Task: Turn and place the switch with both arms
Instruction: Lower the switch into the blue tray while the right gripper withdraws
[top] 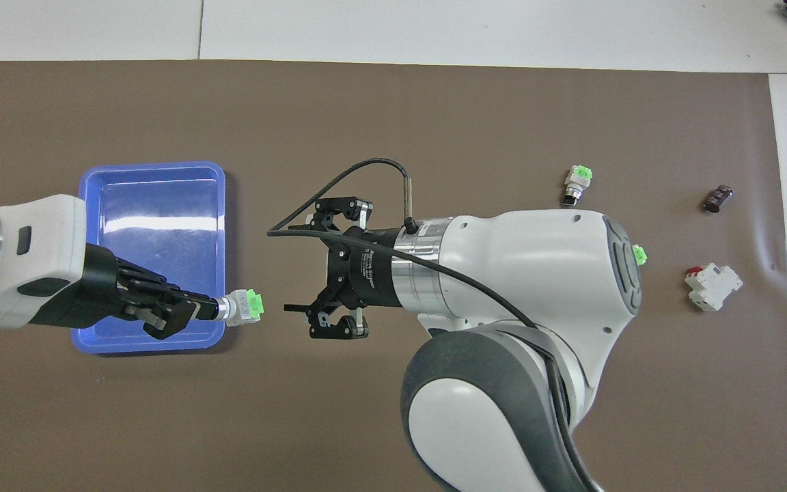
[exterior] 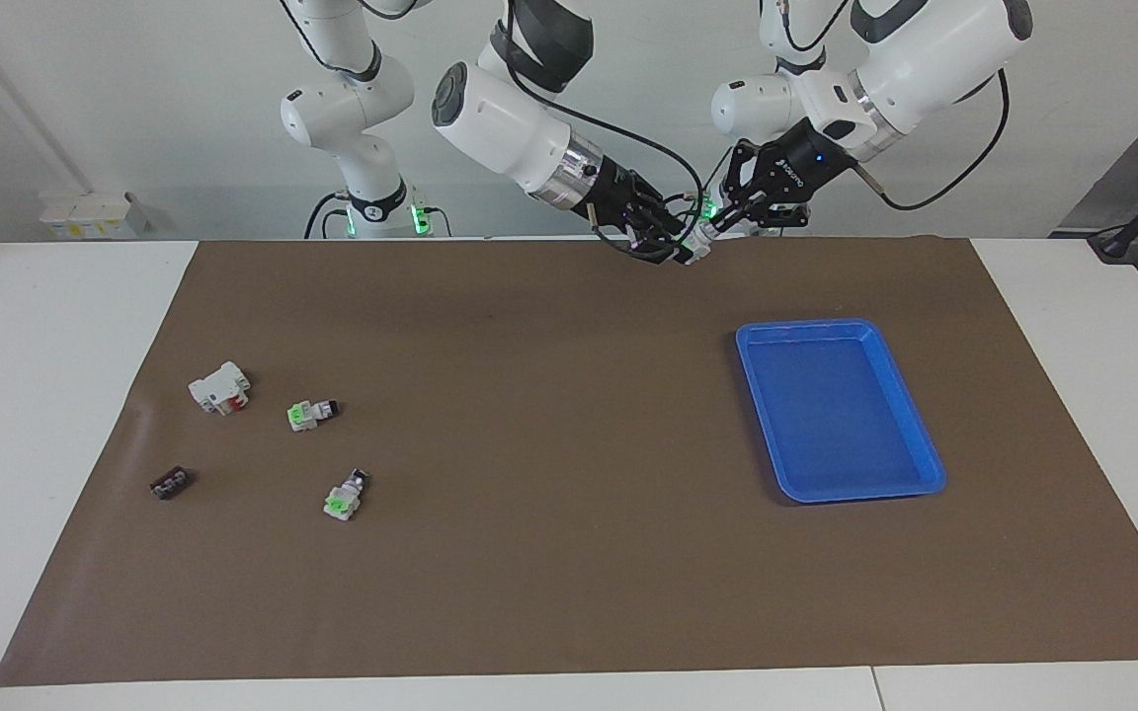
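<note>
Above the brown mat (exterior: 569, 553), the left gripper (top: 192, 311) clamps its fingers on a switch (top: 246, 305) by the knob end, green face turned toward the right gripper (top: 318, 270), whose fingers are spread wide just beside it without touching. The held switch hangs over the mat by the blue tray (exterior: 910, 410). Two more switches (exterior: 312, 413) (exterior: 344, 496), a white block (exterior: 219, 387) and a black piece (exterior: 170, 483) lie on the tabletop toward the right arm's end.
</note>
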Available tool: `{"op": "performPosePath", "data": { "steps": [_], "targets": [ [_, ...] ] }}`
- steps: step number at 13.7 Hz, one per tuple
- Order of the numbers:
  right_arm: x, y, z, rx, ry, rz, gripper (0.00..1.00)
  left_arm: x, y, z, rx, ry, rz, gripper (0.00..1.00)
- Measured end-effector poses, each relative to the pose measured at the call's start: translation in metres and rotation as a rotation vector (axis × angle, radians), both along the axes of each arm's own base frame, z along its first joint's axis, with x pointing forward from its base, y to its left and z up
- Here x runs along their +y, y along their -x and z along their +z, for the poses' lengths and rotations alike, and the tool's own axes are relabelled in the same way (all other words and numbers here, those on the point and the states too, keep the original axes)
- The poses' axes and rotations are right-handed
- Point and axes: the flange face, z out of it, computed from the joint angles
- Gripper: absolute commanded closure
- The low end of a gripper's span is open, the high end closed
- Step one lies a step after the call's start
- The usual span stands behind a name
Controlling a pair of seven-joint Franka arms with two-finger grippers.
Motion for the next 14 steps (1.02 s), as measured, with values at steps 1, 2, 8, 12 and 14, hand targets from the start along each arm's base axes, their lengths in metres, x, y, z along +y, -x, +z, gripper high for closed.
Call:
{"op": "performPosePath", "data": {
  "steps": [1,2,8,12,14],
  "targets": [
    [0.000,0.002,0.002,-0.011,0.013,0.012,0.02,0.002,0.000,-0.002,-0.007,-0.020,-0.004,1.00],
    [-0.002,0.003,0.005,-0.027,0.037,0.029,0.02,0.006,-0.002,-0.005,-0.021,-0.045,-0.003,1.00],
    [-0.058,-0.006,0.027,-0.306,0.309,0.281,0.01,0.038,-0.004,-0.062,-0.108,-0.249,-0.091,1.00],
    [-0.102,-0.016,0.015,-0.486,0.516,0.621,0.01,0.067,-0.005,-0.106,-0.112,-0.352,-0.182,1.00],
    [-0.137,-0.027,0.012,-0.557,0.632,0.773,0.01,0.076,-0.008,-0.124,-0.097,-0.405,-0.215,1.00]
  ]
}}
